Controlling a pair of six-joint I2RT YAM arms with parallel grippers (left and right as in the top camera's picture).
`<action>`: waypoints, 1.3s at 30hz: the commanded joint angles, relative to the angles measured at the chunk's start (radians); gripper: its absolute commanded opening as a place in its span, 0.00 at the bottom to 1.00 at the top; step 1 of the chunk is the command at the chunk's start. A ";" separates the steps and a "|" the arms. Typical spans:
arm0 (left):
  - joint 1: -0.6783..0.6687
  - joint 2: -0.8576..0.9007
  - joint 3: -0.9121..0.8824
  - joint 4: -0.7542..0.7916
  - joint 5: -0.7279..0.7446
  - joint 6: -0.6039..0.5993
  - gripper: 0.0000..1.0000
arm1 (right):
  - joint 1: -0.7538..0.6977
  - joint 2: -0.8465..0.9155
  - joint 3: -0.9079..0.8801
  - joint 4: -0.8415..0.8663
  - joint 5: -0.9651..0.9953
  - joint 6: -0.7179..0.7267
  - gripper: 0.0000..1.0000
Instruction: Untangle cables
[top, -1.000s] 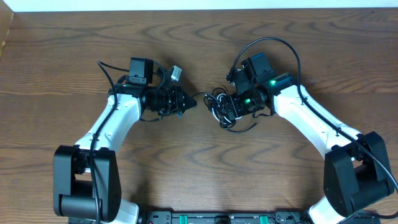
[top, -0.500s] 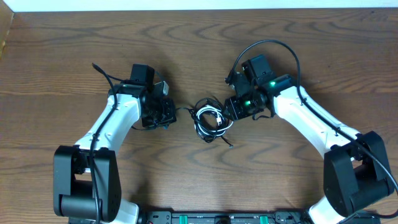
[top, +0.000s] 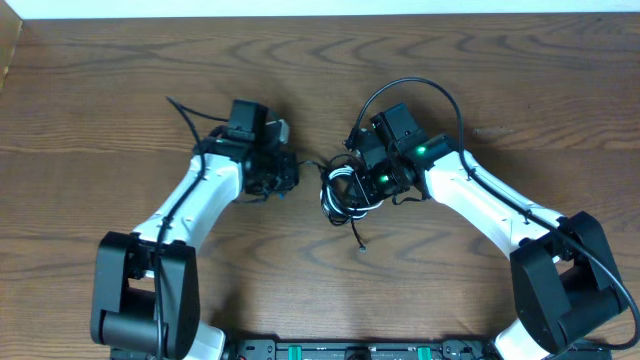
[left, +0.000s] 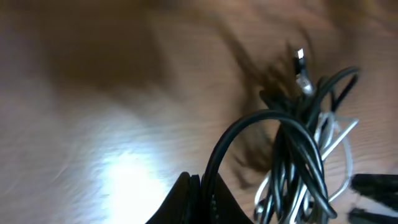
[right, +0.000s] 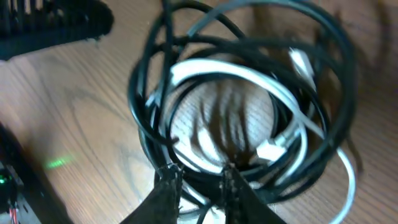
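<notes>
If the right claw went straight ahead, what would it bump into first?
The cables. The right claw points into the tangled loop right in front of it, and it may be touching the nearest black strand.

Item: your two arms. Left arm (top: 190, 195) and right arm (top: 480, 200): glossy white shells between black joints, each rising from a boxy black base (top: 140, 290). Wrists: black camera blocks (top: 248, 115), thick black wires (top: 410, 83) looping off them. Right wrist: green lamps (top: 421, 152) lit (two, one brighter). Right gripper (right: 199, 193) fingers (right: 166, 193): black, narrow, blurred. Left gripper (left: 199, 182) fingers (left: 180, 202): dark, wedge-shaped.
</notes>
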 joint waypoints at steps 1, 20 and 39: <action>-0.029 0.002 -0.008 0.051 -0.013 -0.019 0.08 | 0.014 -0.004 -0.017 0.026 -0.001 0.017 0.19; -0.011 0.002 -0.008 0.137 -0.150 -0.075 0.62 | 0.027 -0.016 -0.029 0.176 -0.014 0.118 0.25; 0.174 0.002 -0.008 0.042 -0.163 -0.203 0.62 | 0.217 0.031 -0.003 0.282 0.387 0.129 0.30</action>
